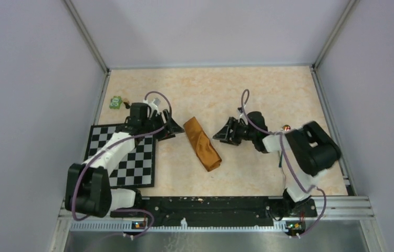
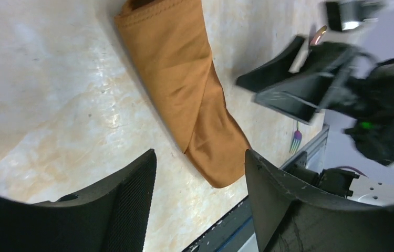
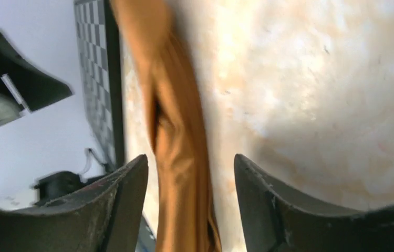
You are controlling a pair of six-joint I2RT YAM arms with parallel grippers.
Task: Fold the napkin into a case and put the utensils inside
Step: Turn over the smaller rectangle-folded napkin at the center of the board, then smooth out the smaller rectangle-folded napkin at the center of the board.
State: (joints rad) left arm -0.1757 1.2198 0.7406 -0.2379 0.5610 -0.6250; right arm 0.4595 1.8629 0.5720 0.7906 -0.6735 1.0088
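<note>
Nearest, my left claw (image 1: pixel 173 128) and right claw (image 1: pixel 220 131) both gape wide and hold nothing, and just beyond their tips, between them, the rust-orange napkin (image 1: pixel 201 143) lies folded narrow, slanted on the marbled desk (image 1: pixel 210 94).

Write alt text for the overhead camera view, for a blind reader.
A rust-orange cloth napkin, folded into a narrow strip, lies diagonally on a beige marbled table between the left gripper and right gripper, both with open jaws. A black-and-white checkered mat lies at left, a small green toy beyond it.
</note>
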